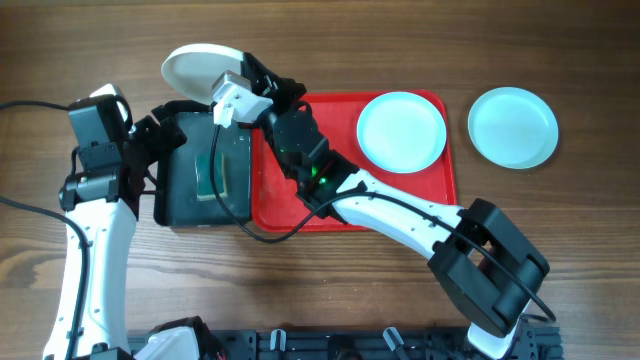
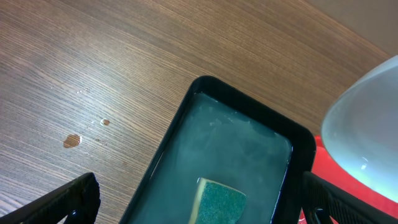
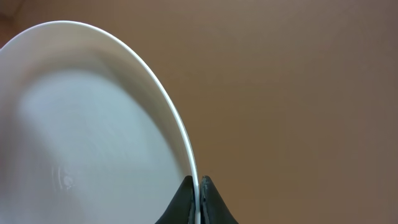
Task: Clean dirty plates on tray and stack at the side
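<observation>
Red tray (image 1: 400, 205) flat on tabletop. Aqua plate (image 1: 401, 131) at its 1 o'clock; 2nd aqua plate (image 1: 512, 126) off-tray, 3 o'clock. White plate (image 1: 195, 68) tilted at 11 o'clock, rim in R hand (image 3: 198, 194).

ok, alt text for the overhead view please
The right gripper holds a white plate by its rim near the far end of a black basin that sits left of a red tray. An aqua plate lies on the tray, a second aqua plate on the table to its right. The left arm stands beside the basin.

White plate (image 1: 200, 68), two pale aqua plates (image 1: 401, 131) (image 1: 513, 126), bright red tray (image 1: 415, 185), black basin (image 1: 170, 190), green sponge (image 2: 219, 200), brown wood-grain table (image 1: 560, 60)
</observation>
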{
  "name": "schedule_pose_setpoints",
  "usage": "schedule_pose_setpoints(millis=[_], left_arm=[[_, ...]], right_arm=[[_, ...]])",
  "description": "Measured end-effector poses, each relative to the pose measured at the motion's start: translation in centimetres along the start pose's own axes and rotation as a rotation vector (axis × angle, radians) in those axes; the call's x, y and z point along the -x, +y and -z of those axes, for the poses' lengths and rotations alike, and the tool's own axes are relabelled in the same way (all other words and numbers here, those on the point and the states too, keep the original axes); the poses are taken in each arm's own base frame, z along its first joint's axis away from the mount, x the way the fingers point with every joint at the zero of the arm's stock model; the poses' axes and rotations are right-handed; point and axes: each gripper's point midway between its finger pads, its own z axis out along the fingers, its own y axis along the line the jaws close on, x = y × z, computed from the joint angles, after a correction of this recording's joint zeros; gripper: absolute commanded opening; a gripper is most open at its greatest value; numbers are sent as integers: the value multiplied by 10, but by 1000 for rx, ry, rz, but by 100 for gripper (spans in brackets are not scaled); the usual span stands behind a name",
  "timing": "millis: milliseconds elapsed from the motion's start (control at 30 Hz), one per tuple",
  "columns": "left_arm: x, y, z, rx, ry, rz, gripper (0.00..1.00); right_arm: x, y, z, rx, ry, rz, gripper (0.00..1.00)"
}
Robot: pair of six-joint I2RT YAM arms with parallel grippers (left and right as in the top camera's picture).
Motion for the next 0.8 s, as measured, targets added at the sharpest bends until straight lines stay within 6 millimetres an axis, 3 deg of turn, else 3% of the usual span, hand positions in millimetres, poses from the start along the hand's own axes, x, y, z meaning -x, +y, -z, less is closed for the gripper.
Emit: schedule_pose_setpoints(millis=[167, 333, 567, 800], left_arm=[[0, 0, 0, 0, 0, 0, 100], [0, 0, 0, 0, 0, 0, 100], [0, 0, 0, 0, 0, 0, 100], [0, 0, 0, 0, 0, 0, 100]], right_arm=[[-9, 7, 0, 28, 37, -152, 4], [-37, 20, -1, 75, 145, -385, 4], [-65, 52, 9, 168, 296, -630, 4], [-62, 76, 17, 282, 332, -773, 4]])
